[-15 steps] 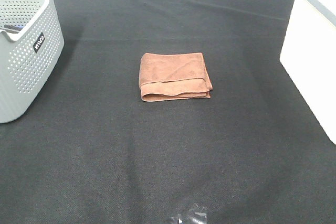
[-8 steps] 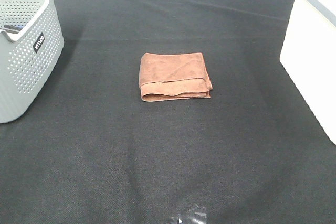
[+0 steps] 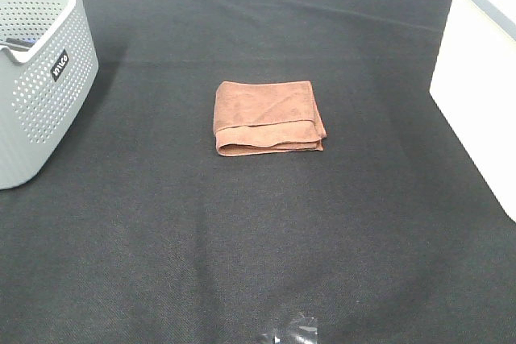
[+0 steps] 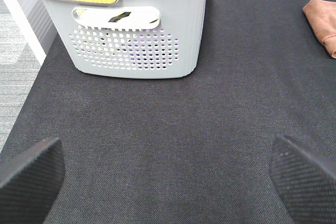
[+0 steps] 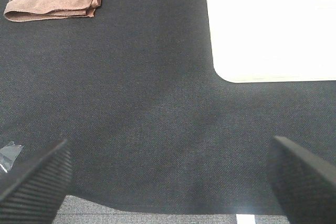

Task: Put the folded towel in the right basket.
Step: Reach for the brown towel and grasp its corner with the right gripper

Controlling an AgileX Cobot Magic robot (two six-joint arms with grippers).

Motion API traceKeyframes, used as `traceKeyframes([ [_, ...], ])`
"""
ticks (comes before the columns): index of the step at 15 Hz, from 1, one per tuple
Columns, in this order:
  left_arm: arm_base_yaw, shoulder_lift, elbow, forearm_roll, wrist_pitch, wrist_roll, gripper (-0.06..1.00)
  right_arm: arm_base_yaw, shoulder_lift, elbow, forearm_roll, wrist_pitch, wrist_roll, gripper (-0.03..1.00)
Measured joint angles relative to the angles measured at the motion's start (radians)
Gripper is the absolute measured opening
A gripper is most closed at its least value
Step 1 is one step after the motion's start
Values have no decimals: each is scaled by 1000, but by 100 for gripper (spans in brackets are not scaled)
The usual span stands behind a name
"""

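While the towel (image 3: 268, 117) lies flat, left gripper (image 4: 168, 178) and right gripper (image 5: 169, 178) hover spread wide.

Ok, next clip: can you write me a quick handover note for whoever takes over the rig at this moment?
Left gripper: open, empty, facing the grey basket.
Right gripper: open, empty, white right basket in its view.
Folded towel: lies mid-table on the black cloth, apart from both baskets, nothing holding it.
Done: nothing yet.
Left: grasp the towel, carry it right, release it in the white basket.
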Motion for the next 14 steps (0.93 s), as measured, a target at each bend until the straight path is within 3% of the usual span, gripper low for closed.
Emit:
traceKeyframes([
  [3,0,0,0,0,0,0,99,0,2,0,2,0,8,97],
  [5,0,0,0,0,0,0,99,0,125,-49,33,3,32,97],
  [9,0,0,0,0,0,0,99,0,778,-427,219,35,67,97],
  [14,0,0,0,0,0,0,99,0,1287,-746,502,-28,-119,96],
])
